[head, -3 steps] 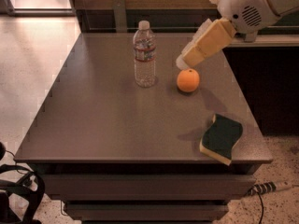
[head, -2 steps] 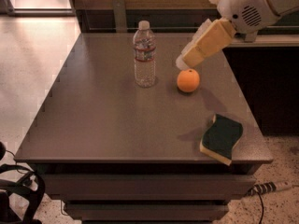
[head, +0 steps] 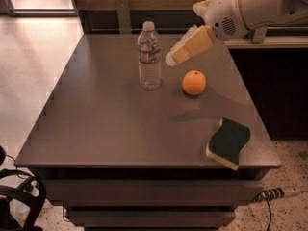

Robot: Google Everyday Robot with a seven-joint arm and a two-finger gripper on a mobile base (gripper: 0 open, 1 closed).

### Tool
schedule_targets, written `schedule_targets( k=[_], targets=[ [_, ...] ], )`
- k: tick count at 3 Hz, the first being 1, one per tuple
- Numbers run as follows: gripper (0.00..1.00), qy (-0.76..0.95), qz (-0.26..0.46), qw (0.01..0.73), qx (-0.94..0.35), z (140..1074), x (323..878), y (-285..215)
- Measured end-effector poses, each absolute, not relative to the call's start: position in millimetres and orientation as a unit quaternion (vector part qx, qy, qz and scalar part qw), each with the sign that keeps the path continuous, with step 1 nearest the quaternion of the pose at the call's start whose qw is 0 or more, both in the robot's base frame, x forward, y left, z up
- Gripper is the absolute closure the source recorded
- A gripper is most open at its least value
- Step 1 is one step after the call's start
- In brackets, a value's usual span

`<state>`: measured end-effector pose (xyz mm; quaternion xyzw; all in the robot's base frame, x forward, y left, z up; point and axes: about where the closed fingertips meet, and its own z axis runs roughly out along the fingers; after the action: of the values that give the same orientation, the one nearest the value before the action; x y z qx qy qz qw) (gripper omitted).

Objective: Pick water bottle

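You have the water bottle standing upright on the grey table, toward the far edge and about midway between the left and right edges. Its white cap is on and the red-and-white label band wraps the upper body.

The gripper hangs in the air just to the right of the bottle, at about the height of the label, with a narrow gap between its pale tip and the plastic. It points down and to the left from the white arm, which comes in over the far right corner. From this angle the tan tool reads as one solid block, so you cannot tell whether it is spread or pressed together. Nothing is in its hold.

An orange sits on the tabletop near the bottle, to its right and a little closer to the front edge, below the gripper. A green sponge with a yellow underside lies at the front right corner, well apart from both, its nearest corner reaching the front edge
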<state>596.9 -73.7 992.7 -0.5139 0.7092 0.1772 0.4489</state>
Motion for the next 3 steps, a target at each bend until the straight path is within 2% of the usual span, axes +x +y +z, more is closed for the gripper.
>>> schedule_targets(
  k=[3],
  targets=[
    [0.0,0.65,0.296,0.536,-0.45,940.9,664.1,-37.4]
  ],
)
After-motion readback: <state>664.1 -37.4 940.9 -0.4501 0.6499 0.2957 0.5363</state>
